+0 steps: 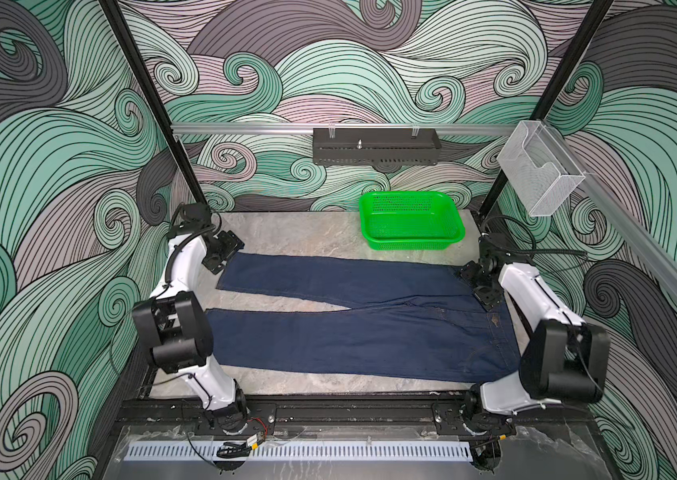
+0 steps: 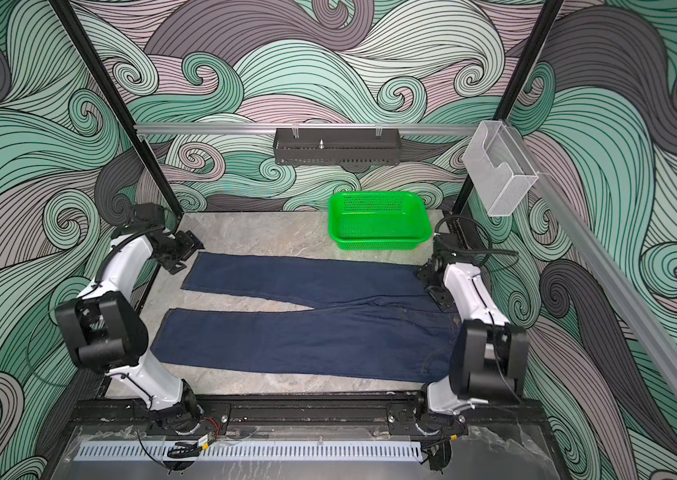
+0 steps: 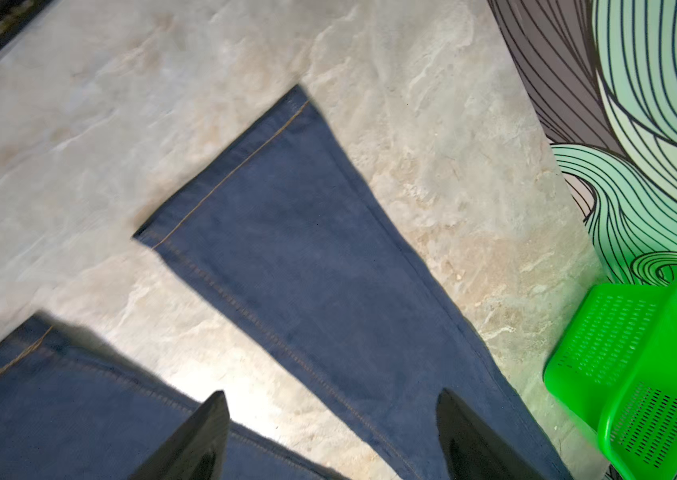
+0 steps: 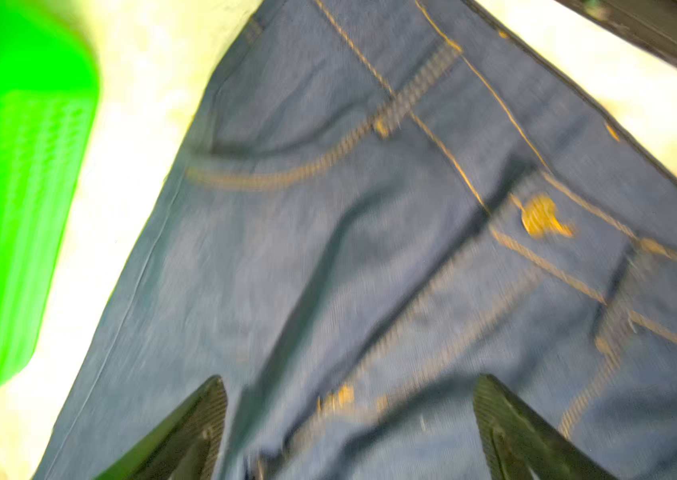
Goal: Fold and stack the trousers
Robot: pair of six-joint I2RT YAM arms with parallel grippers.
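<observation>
The dark navy trousers (image 1: 349,328) (image 2: 307,332) lie flat on the marble table, legs spread toward the left, waistband at the right. My left gripper (image 1: 220,253) (image 2: 176,253) hovers by the far leg's hem, open. In the left wrist view that leg (image 3: 307,257) runs under my left gripper (image 3: 332,392), with nothing between the fingers. Over the far end of the waistband, my right gripper (image 1: 480,286) (image 2: 436,286) is open too. The right wrist view shows pocket stitching and the fly of the trousers (image 4: 328,249) below the right gripper (image 4: 349,377), blurred.
A green perforated basket (image 1: 411,224) (image 2: 378,220) (image 3: 636,374) (image 4: 16,166) stands at the back right of the table (image 1: 287,232). A black tray (image 1: 374,147) hangs on the rear rail. A white wire-mesh box (image 1: 540,166) is mounted at the right post.
</observation>
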